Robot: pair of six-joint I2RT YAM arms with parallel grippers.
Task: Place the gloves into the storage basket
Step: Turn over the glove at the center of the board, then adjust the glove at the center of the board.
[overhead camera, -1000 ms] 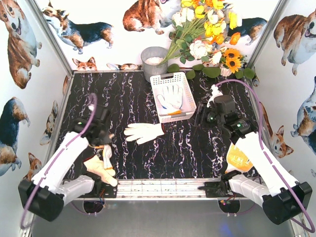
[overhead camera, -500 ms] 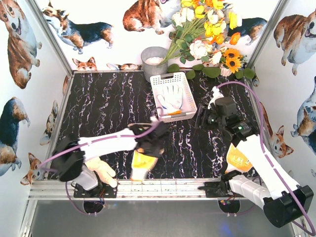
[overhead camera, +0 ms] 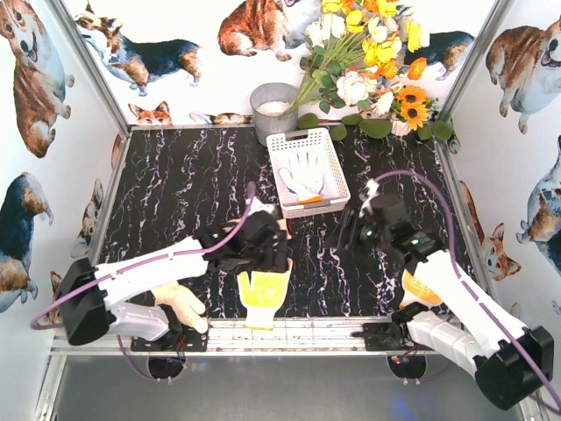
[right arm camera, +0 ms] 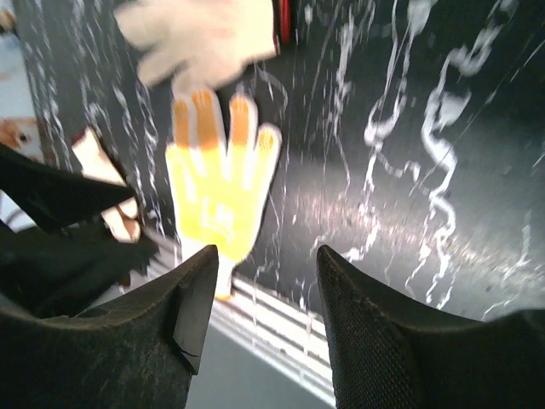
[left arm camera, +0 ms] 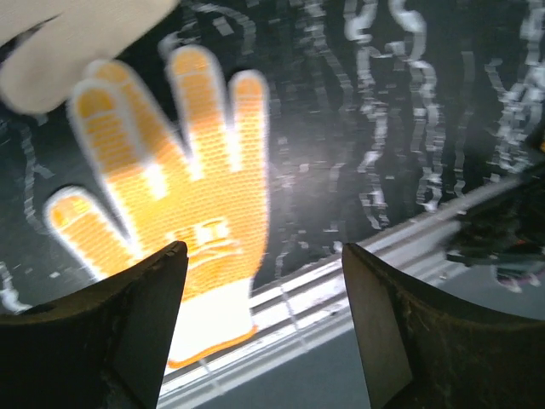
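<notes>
Left end effector (left arm camera: 262, 264) hangs with its jaws spread and nothing between them, low in the middle of the overhead view. The right end effector (right arm camera: 266, 256) is also spread and empty, to the right of centre. Under both runs the dark marbled bench (overhead camera: 175, 193). The white slotted basket (overhead camera: 277, 175) stands at upper centre with one white glove (overhead camera: 305, 174) already lying flat inside. A yellow-palmed glove (overhead camera: 263, 294) lies palm up at the bottom edge of the bench, its cuff reaching onto the metal rail. A plain white glove (right arm camera: 200, 34) lies just above it, at or over its fingertips; which, I cannot tell. A cream glove (overhead camera: 180, 303) sits at lower left by the arm's base. The step in hand looks like taking up the yellow-palmed glove. Done well, the jaws come straight down on the palm, away from the white glove, so only one glove rises. A deep pinch of fabric should stop the limp fingers from dragging. It should then be lifted clear of the basket's rim and let go over the open middle.
</notes>
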